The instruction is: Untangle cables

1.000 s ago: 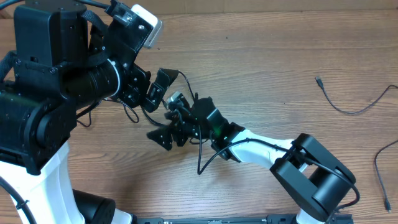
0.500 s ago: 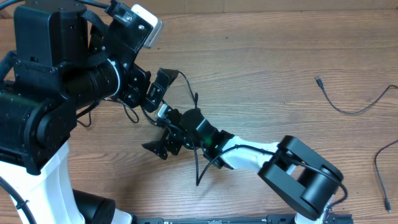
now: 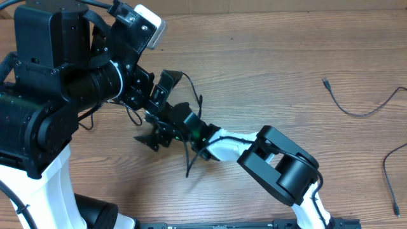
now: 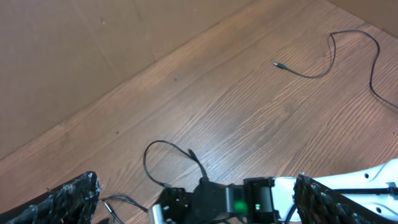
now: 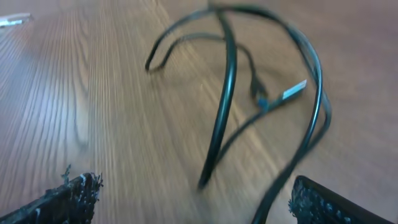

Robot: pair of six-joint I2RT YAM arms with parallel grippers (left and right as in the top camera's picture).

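Cables (image 5: 227, 93) loop in a bunch just ahead of the right gripper (image 5: 198, 198), one strand reaching in between its wide-spread, empty fingers. Best to pinch that single strand low, keeping neighbouring loops outside the grip.

Just ahead of the right gripper (image 5: 196, 198), whose finger pads (image 5: 74, 196) look rough, matt black, the cables (image 5: 229, 74) are smooth, faintly glossy black plastic; the table (image 5: 93, 93) under them is matt, grained wood.
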